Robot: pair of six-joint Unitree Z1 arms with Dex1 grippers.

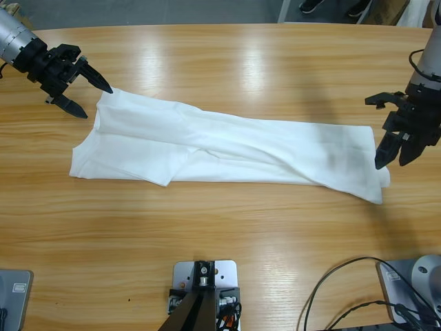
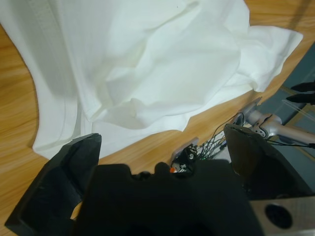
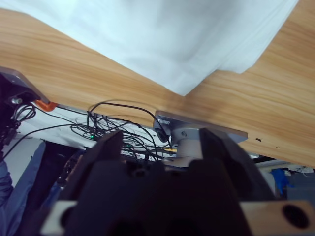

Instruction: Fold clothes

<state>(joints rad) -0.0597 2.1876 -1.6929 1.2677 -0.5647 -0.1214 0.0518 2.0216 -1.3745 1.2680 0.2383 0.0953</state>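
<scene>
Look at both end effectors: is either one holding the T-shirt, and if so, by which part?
Neither holds anything. The left end effector is open at one end of the T-shirt; the right end effector is open beside the other end.

There is one white T-shirt (image 1: 227,148) on one wooden table (image 1: 227,62) — and two arms, each with one gripper: left gripper (image 1: 88,95), right gripper (image 1: 391,161).

You are looking at a long light-brown wooden bench (image 1: 227,62) with visible grain and bright streaks of overhead light on its glossy top. Beyond its far edge lies a grey floor (image 1: 172,12), with dark shoes (image 1: 313,6) at the top. Loose black cables (image 3: 106,125) hang tangled past the bench's edge in the right wrist view.
</scene>
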